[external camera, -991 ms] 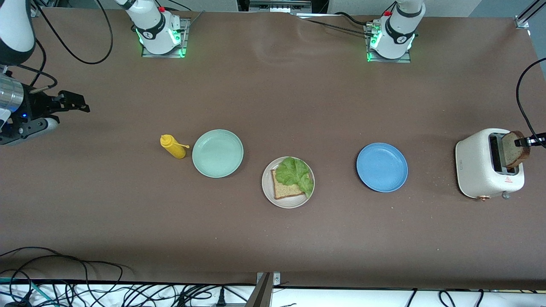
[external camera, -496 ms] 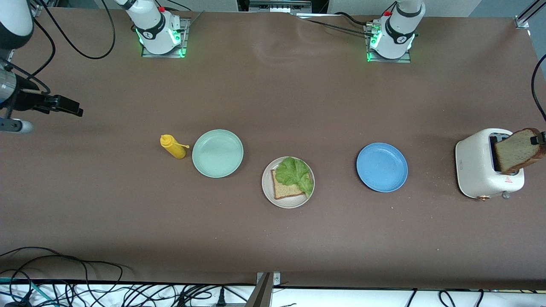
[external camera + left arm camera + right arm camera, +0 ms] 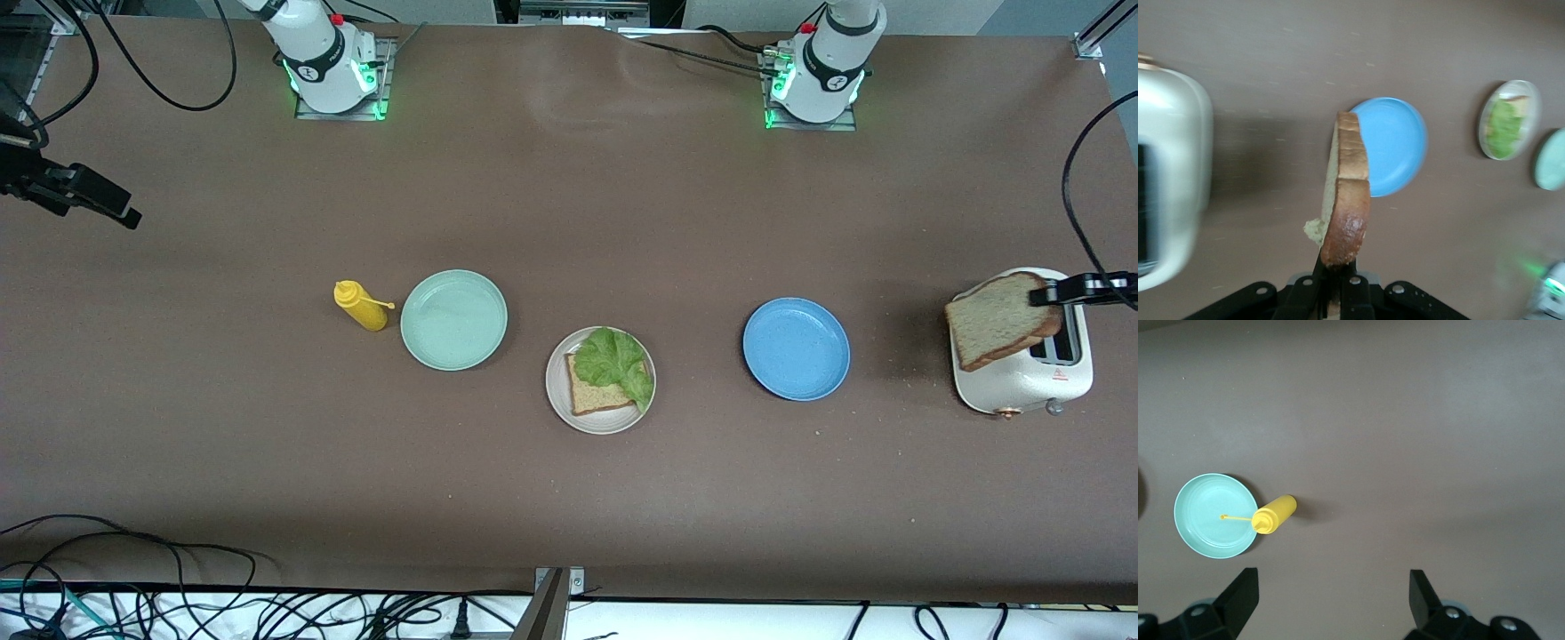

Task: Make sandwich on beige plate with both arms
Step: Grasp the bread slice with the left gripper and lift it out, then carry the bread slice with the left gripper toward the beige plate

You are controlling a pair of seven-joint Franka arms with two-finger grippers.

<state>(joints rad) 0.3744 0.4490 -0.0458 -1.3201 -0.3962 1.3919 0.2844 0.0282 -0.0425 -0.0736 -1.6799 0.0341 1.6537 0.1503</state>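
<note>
The left gripper [image 3: 1049,294] clamps a bread slice [image 3: 1002,320] tilted over the toaster [image 3: 1022,382], now lifted clear of the slot. The right gripper [image 3: 1331,597], jaws open, has pulled away to the table's edge.

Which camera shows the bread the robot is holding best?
The front view: the bread slice shows its whole flat face, pinched at one corner by the left gripper over the toaster. The left wrist view shows only its edge and crust. The right wrist view misses it.

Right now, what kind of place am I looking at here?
Probably a robotics lab set up as a mock kitchen: robot arm bases bolted to a brown table, loose cables, a toaster.
</note>
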